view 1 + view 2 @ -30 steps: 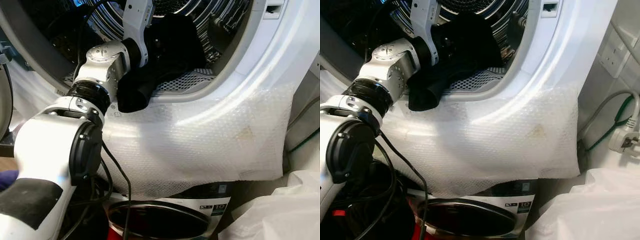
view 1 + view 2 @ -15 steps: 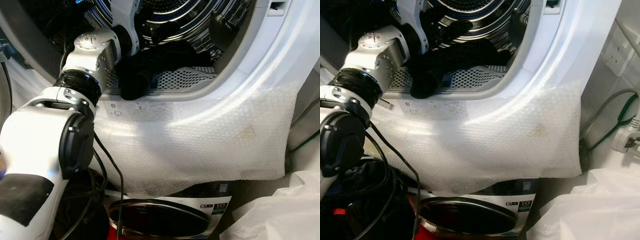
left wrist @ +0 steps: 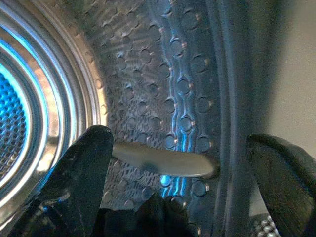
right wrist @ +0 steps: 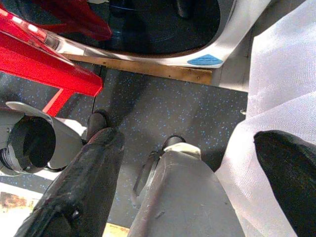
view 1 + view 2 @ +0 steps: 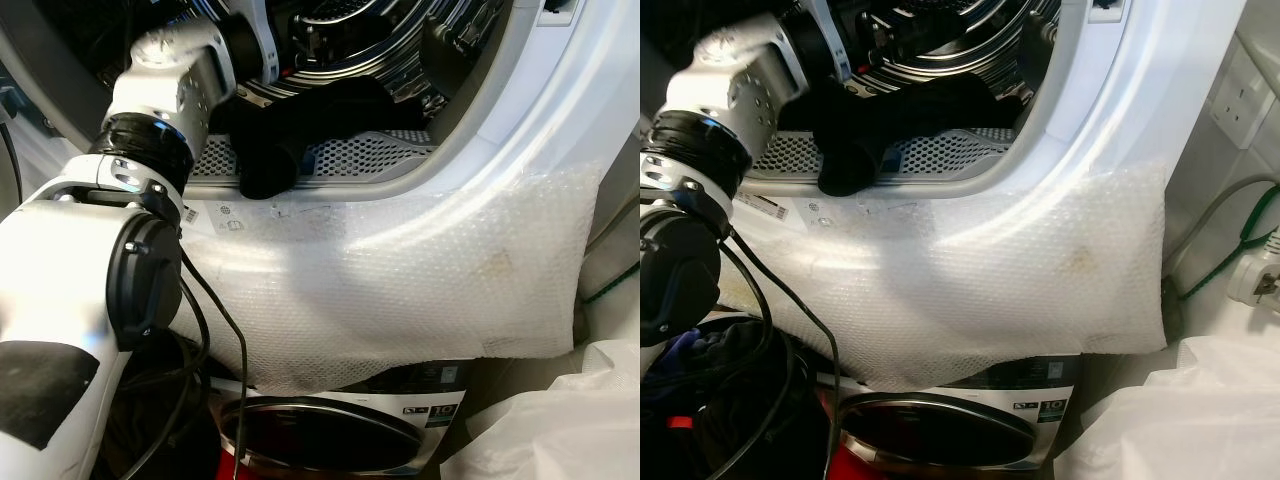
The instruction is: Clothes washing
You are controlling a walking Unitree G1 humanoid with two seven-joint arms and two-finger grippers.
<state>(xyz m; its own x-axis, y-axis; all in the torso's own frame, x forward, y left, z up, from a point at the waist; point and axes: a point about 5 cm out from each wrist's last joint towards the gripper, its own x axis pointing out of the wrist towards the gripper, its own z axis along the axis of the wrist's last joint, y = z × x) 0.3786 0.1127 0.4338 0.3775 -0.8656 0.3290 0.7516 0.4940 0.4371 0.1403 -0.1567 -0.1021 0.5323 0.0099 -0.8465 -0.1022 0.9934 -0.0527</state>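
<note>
A black garment [image 5: 300,125] lies across the perforated lip of the open drum [image 5: 390,40], with one end drooping over the front edge. My left arm [image 5: 165,85] reaches up past it into the drum. In the left wrist view my left gripper [image 3: 182,168] is open, with nothing between its fingers [image 3: 81,168]. It faces the dimpled steel drum wall and a pale paddle [image 3: 158,160]. My right gripper [image 4: 197,148] hangs open over the speckled floor and holds nothing.
Bubble wrap [image 5: 430,290] covers the white front below the opening. A second machine's round door [image 5: 330,440] sits underneath. White sheeting [image 5: 560,420] lies at the lower right, and a plug with a green cable [image 5: 1255,270] hangs by the wall. A red object [image 4: 44,64] is near the floor.
My left arm has moved up and deeper into the drum. The black garment, bunched high against the arm a second ago, now lies low on the drum's lip.
</note>
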